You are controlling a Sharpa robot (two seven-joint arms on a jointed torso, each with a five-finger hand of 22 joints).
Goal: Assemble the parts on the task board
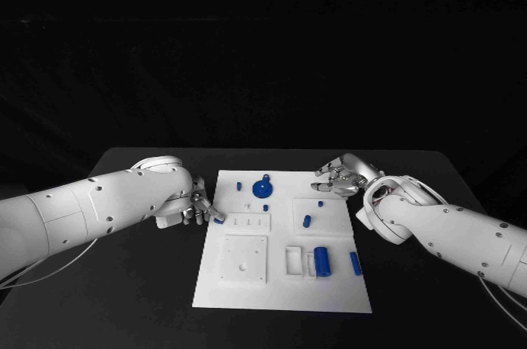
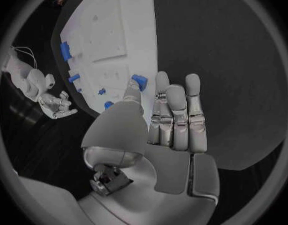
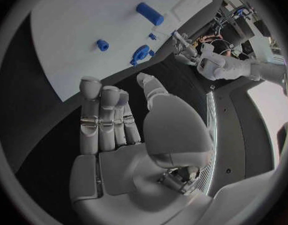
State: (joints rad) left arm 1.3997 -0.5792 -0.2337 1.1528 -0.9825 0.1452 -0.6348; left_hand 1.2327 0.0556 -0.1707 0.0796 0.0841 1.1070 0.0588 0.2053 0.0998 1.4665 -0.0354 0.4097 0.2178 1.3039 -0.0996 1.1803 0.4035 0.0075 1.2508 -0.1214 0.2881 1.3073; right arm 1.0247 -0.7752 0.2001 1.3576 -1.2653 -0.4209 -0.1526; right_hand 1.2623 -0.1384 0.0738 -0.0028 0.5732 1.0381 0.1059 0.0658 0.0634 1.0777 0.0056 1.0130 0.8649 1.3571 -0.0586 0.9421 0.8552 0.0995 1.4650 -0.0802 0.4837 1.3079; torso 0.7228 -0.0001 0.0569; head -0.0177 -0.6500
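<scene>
The white task board (image 1: 330, 303) lies in the middle of the black table. On it are a round blue disc part (image 1: 263, 187), a blue cylinder (image 1: 322, 260), a blue bar (image 1: 355, 262) and several small blue pegs. My left hand (image 1: 194, 208) is at the board's left edge, its fingers straight, with the thumb tip at a small blue piece (image 2: 139, 81) on that edge. It grips nothing. My right hand (image 1: 343, 175) hovers by the board's far right corner, its fingers (image 3: 103, 115) extended and empty. The disc part (image 3: 140, 54) lies to the left of them.
The board has a raised square plate (image 1: 244, 257) and a rectangular slot (image 1: 295, 260) in its near half. Bare black table (image 1: 132, 288) lies on both sides of the board and in front of it.
</scene>
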